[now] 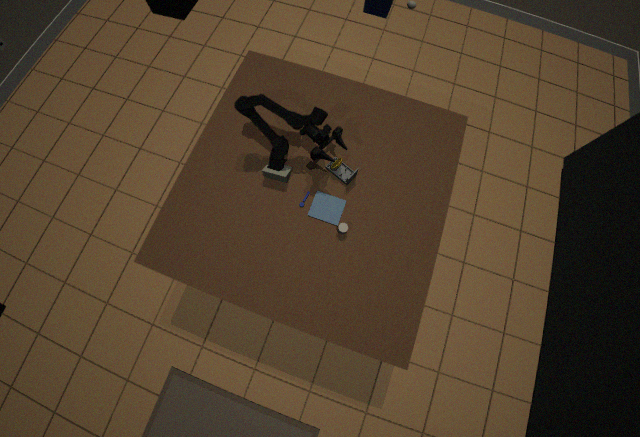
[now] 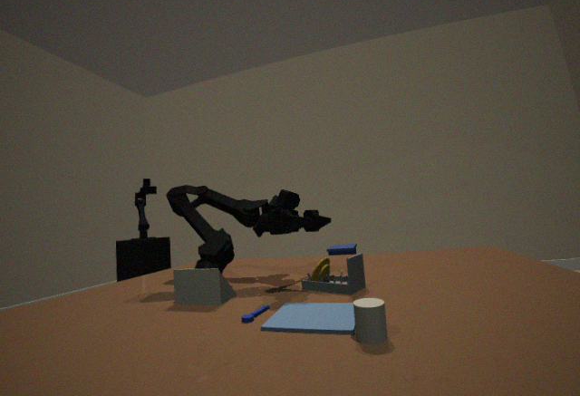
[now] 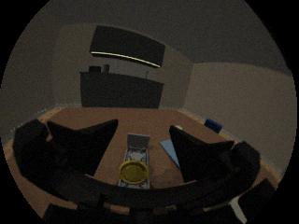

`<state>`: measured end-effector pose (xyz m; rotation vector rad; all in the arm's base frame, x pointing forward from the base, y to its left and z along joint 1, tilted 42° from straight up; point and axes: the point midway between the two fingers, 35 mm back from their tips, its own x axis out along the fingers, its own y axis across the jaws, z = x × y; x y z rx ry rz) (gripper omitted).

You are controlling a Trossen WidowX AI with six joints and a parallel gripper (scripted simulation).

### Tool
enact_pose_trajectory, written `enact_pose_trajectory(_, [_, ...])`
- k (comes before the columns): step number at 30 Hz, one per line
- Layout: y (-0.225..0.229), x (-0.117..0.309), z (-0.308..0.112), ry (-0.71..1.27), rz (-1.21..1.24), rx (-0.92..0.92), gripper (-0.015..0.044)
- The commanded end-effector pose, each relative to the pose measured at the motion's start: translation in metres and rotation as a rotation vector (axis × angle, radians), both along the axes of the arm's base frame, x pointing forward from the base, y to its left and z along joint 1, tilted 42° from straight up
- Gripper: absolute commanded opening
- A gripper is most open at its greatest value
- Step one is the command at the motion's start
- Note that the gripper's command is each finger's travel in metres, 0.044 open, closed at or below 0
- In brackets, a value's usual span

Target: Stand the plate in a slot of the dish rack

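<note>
Plate (image 1: 336, 163) (image 2: 321, 270) (image 3: 134, 173), yellow and round, is in the dish rack (image 1: 351, 178) (image 2: 355, 272) (image 3: 138, 140), toward the end opposite its tall end wall. Only the exterior view shows plainly that it is on edge, leaning a little; from the wrist it reads as a broad disc with a raised rim, and from the top as a small yellow sliver. Which pair of rails it sits between, I cannot tell. The gripper (image 1: 340, 153) (image 2: 330, 219) (image 3: 144, 125) has its jaws spread wide with nothing between them, something the top and wrist views make clear — from the side the fingers overlap. That side view, though, gives the height: the gripper is well above the rack and apart from the plate. A blue square board (image 1: 327, 208) (image 2: 311, 317) (image 3: 170, 150) lies flat on the table (image 1: 258, 267) (image 2: 187, 359), a pale cup (image 1: 342, 227) (image 2: 370, 320) upright at its corner. A blue spoon-shaped piece (image 1: 305, 199) (image 2: 255, 313) beside the board shows from the top and the exterior, but I cannot make it out from the wrist. The wrist view alone takes in a lit strip (image 3: 128, 57) above a dark cabinet (image 3: 119, 91) — the exterior alone, a second arm (image 2: 142, 211) on a black stand (image 2: 142, 260).
</note>
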<state>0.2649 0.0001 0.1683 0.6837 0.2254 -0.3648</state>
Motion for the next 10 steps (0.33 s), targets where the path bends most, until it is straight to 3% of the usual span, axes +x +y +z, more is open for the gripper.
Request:
enact_pose_trajectory(1, [-0.007, 0.005, -0.001, 0.076, 0.016, -0.061, 0.0400])
enact_pose_trajectory(10, [-0.028, 0.012, -0.020, 0.332, 0.084, -0.205, 0.0400])
